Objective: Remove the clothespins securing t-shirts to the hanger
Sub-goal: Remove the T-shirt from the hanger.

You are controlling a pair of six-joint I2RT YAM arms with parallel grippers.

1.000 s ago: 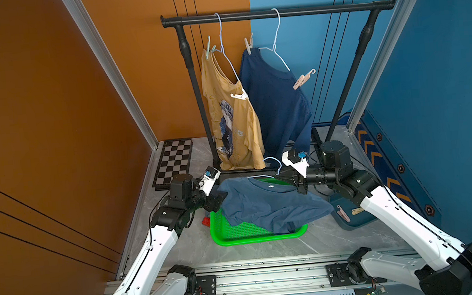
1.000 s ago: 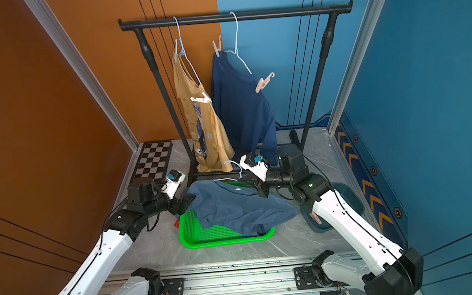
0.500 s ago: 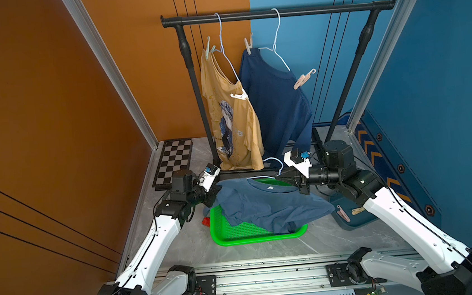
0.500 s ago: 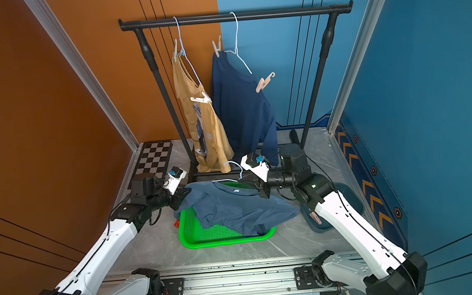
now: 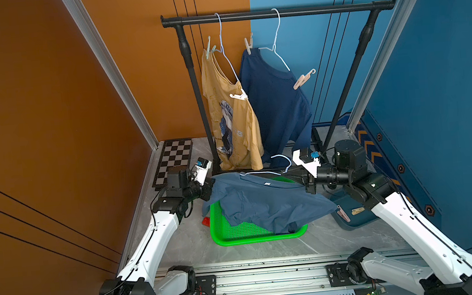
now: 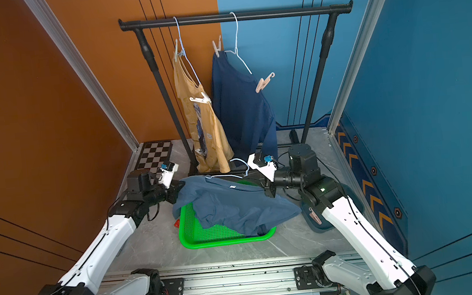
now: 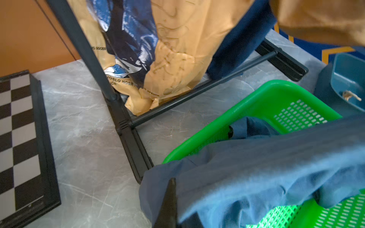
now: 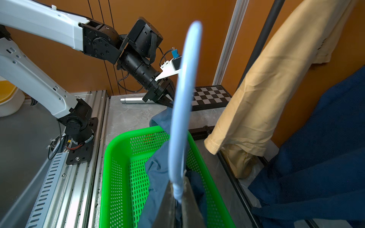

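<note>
- The left hand (image 5: pixel 209 186) is pressed together on a thin fold at the left shoulder of the slate-blue t-shirt (image 5: pixel 263 204). A pull to the left may drag the cloth out of that small bite, and the shirt would then sag back along the wire.
- The right hand (image 8: pixel 178 194) pinches the pale blue hanger (image 8: pixel 183 94) at the base of its hook, over the shirt's neckline. If the shirt drags, the wire can twist between the fingers and the hook can swing.
- The slate-blue t-shirt hangs stretched between the two hands over the green basket (image 5: pixel 254 238), and its right part spills past the right rim onto the table (image 5: pixel 179 246). Let go now, it may land half outside.
- No peg shows on this shirt, but one hidden in a fold cannot be ruled out, and it would snag the cloth as it slides.
- Two loose clothespins (image 5: pixel 342 213) lie in the blue tray (image 5: pixel 352 223), just right of the basket and under the right arm. The trailing cloth could sweep them out.
- Farther back, the hanger's hook sits near the hems of the yellow t-shirt (image 5: pixel 232 119) and the navy t-shirt (image 5: pixel 278 112). Catching either would tug the rack (image 5: pixel 275 12).
- Four pegs remain up there: the pale green clothespin (image 5: pixel 208 50), white clothespin (image 5: pixel 238 96), cream clothespin (image 5: pixel 248 43) and pink clothespin (image 5: pixel 303 78). A jolt could shift the shirts they hold.
</note>
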